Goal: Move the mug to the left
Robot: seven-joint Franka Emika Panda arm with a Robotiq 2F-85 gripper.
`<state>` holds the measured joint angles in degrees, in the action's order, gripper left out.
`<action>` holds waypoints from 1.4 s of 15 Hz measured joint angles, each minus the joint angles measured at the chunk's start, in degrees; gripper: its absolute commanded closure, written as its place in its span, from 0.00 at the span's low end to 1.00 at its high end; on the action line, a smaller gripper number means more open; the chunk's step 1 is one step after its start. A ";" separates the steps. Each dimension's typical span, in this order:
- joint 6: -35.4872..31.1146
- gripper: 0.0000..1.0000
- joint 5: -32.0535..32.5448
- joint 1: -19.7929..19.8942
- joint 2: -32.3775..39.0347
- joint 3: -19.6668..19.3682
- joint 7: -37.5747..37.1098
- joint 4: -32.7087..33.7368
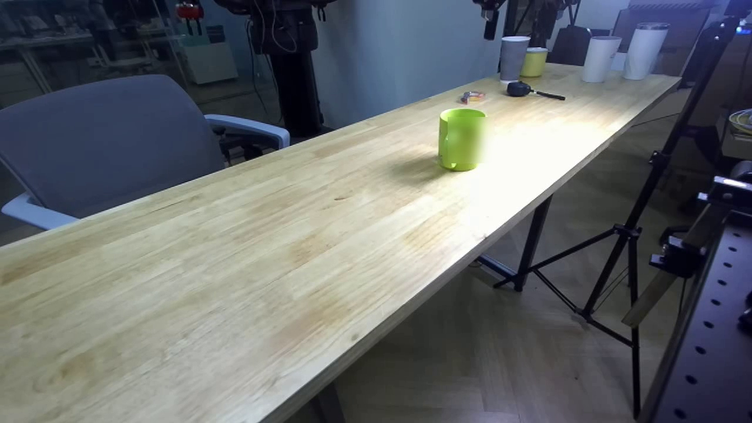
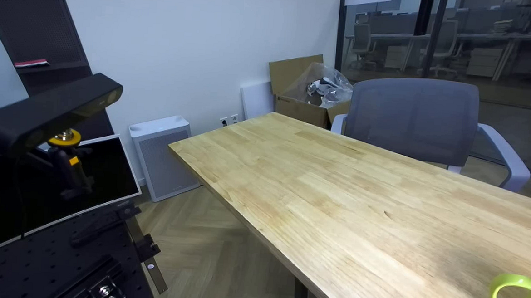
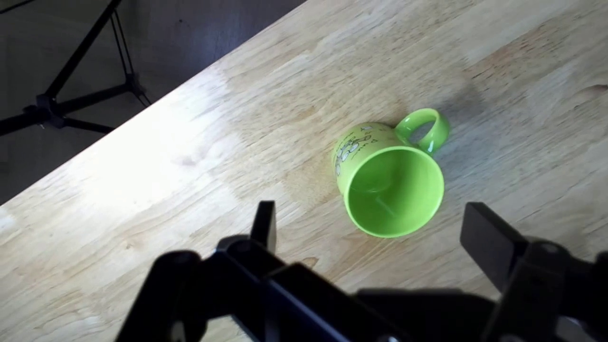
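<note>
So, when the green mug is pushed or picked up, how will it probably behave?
The green mug looks evenly round, so it is probably stiff. Shine on its handle suggests the glossy surface may slip a little. It stands upright on the table, so a low push would likely slide it, while a high one might tip it.

Wooden table [image 1: 252,252], green mug [image 1: 458,141], several cups [image 1: 600,60]

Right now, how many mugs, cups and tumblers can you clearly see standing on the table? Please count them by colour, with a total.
Lime green: 1, the mug
Yellowish: 1, the small cup
Grey-looking: 1, the grey cup
White: 2, the white cup and the taller tumbler
Total: 5
</note>
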<state>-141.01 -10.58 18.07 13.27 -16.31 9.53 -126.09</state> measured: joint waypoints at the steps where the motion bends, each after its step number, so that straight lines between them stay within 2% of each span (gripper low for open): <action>1: 0.00 0.00 0.00 0.21 1.19 0.02 -0.04 0.57; 14: -0.21 0.00 -0.59 2.78 13.81 1.30 -2.04 12.33; 21: -0.33 0.00 -0.61 3.90 17.45 2.28 -2.81 14.68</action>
<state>-141.34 -11.20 21.97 30.71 -14.03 6.73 -111.41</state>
